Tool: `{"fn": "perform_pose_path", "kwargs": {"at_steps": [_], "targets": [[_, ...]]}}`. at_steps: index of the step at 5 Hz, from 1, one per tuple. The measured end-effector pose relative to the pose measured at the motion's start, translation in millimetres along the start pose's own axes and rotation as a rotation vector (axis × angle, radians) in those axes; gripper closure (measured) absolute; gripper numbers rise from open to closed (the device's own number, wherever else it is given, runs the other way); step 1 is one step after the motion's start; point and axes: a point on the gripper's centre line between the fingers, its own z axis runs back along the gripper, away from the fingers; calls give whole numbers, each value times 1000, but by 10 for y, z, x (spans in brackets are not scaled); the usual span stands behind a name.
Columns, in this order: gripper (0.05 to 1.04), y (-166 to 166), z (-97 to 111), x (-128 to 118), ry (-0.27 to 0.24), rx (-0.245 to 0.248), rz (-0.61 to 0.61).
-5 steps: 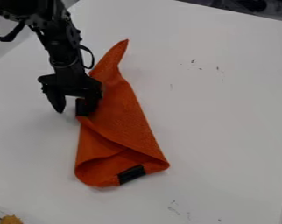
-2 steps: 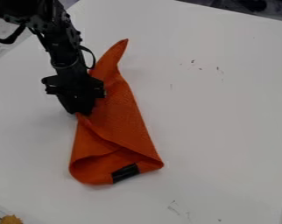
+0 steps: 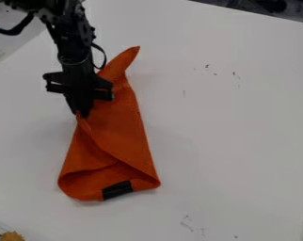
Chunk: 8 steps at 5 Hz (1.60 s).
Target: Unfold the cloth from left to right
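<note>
- Orange cloth (image 3: 119, 127) lies on the white table (image 3: 229, 117), on the nine o'clock side of the view's centre. Its narrow tip points to one o'clock, and its wide, rolled end, with a black patch (image 3: 117, 189), faces six.
- The black gripper (image 3: 83, 113) has gone from spread fingers to fingers brought together at the cloth's nine o'clock edge, where they appear to pinch a bit of fabric.
- Since that closing, the wide end has slid toward nine o'clock, while the one o'clock tip has barely shifted. The cloth seems to be dragged along in one piece; the overlap remains folded.
- For the task, that suggests a hold has been won but the unfolding has hardly begun. Carrying the held edge up and over toward three o'clock would likely suit the left-to-right order; more pull toward nine may only drag the bundle.
- The arm (image 3: 72, 42) comes in from eleven o'clock and slopes down to the cloth, with the gripper's tips pointing toward six.
- Whether one layer or several are caught, I cannot tell. A shallow pinch could slip.
</note>
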Motion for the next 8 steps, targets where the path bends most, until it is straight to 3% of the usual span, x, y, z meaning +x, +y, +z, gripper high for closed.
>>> {"fn": "perform_pose_path", "kwargs": {"at_steps": [2,3,4,6,8], "targets": [[1000,-304,440,205,-74,88,8],[1000,-634,589,314,-122,74,28],[1000,-985,466,356,-111,19,15],[1000,-1355,144,325,-99,-96,45],[1000,-1523,-8,297,-91,-143,29]]}}
